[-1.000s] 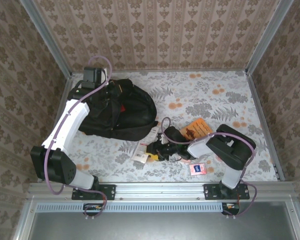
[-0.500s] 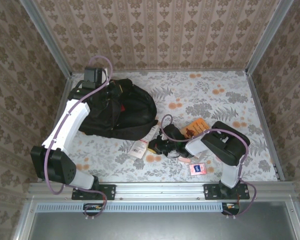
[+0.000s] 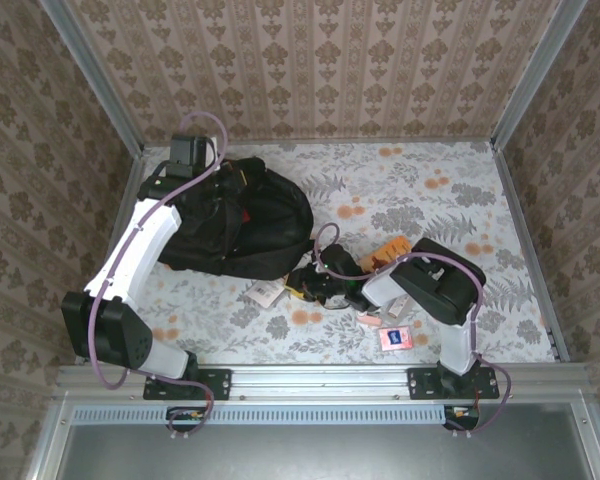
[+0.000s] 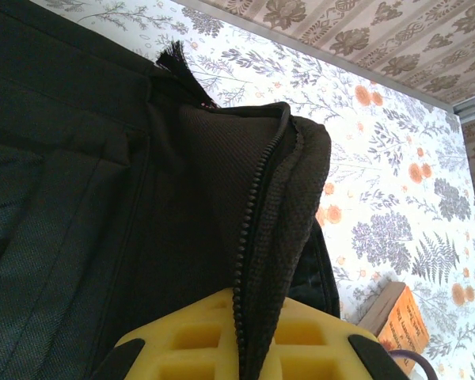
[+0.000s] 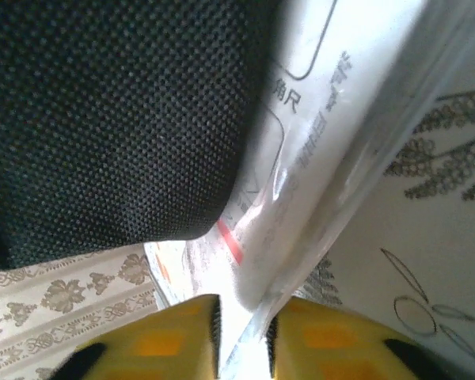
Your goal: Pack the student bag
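The student bag [image 3: 242, 226], a large black backpack, lies at the back left of the table. My left gripper [image 3: 196, 172] is at its back edge, near the middle. In the left wrist view its yellow fingers [image 4: 182, 342] are shut on the bag's zippered fabric edge [image 4: 273, 237], which they hold up. My right gripper [image 3: 299, 285] sits just right of the bag's near corner, closing on a white plastic packet [image 3: 265, 293]. Close up, the packet [image 5: 332, 158] with printed text and a red stripe runs between the right gripper [image 5: 244, 318] jaws, beside black bag fabric [image 5: 111, 119].
An orange box [image 3: 395, 251] lies behind the right arm, also seen as the orange box [image 4: 401, 315] at the lower right. A small pink packet [image 3: 395, 338] and a flat pinkish item [image 3: 371, 320] lie near the front edge. Metal rails and walls bound the table.
My right gripper has moved farther back and slightly left toward the bag, and is closing on the white packet. The left arm and bag have stayed still.
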